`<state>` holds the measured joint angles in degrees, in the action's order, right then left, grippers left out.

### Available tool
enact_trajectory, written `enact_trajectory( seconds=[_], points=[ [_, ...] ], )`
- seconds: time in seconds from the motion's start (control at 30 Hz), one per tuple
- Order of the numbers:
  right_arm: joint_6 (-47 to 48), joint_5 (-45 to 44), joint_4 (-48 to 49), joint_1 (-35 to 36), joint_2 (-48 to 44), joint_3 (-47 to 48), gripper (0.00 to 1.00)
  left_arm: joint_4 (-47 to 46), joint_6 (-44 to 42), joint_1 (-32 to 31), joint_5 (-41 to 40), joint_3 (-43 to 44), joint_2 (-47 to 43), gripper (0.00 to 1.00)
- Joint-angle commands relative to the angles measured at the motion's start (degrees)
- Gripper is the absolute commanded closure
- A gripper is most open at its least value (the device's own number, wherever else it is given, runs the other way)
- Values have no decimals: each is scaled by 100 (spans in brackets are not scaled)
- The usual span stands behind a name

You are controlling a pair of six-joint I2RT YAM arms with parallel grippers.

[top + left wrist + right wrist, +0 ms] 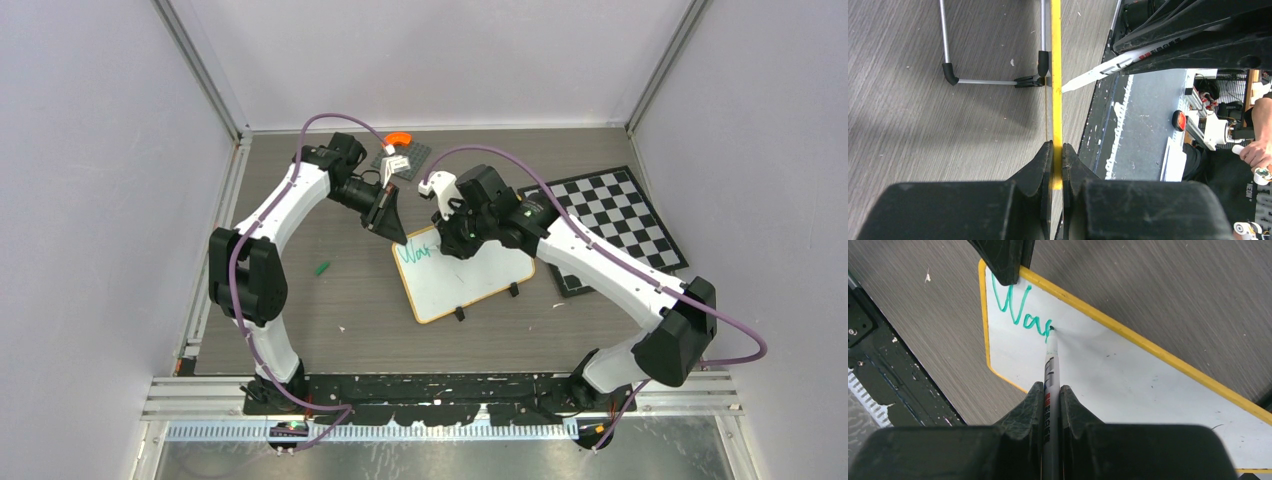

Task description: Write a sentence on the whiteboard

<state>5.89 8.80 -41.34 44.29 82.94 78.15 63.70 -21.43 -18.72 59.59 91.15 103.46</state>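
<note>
The whiteboard (470,280), white with a yellow-orange frame, lies tilted in the middle of the table. Green lettering, the start of the sentence (415,253), reads about "War" (1015,310) at the board's top left corner. My left gripper (398,236) is shut on that corner's frame edge (1056,75), and its jaws (1057,147) pinch the yellow strip. My right gripper (1051,387) is shut on a white marker (1050,365). The marker's green tip touches the board (1148,385) just after the last letter. The marker (1098,72) also shows in the left wrist view.
A black-and-white checkerboard (615,225) lies at the right, next to the whiteboard. A small green cap (322,268) lies on the table to the left. A dark mat (412,158) with an orange piece sits at the back. The board's wire stand (993,81) shows underneath.
</note>
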Motion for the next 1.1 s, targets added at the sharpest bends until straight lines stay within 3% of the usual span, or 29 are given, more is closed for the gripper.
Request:
enact_trajectory(
  seconds=[0.0, 0.53, 1.07],
  points=[
    [0, -158, 249, -84, 6, 326, 100, 102, -28, -79, 211, -28, -265, 100],
    [43, 385, -29, -161, -347, 148, 100, 102, -25, -87, 233, -19, -262, 100],
    [77, -183, 192, -165, -48, 69, 100, 76, 19, -88, 237, -25, -283, 100]
  ],
)
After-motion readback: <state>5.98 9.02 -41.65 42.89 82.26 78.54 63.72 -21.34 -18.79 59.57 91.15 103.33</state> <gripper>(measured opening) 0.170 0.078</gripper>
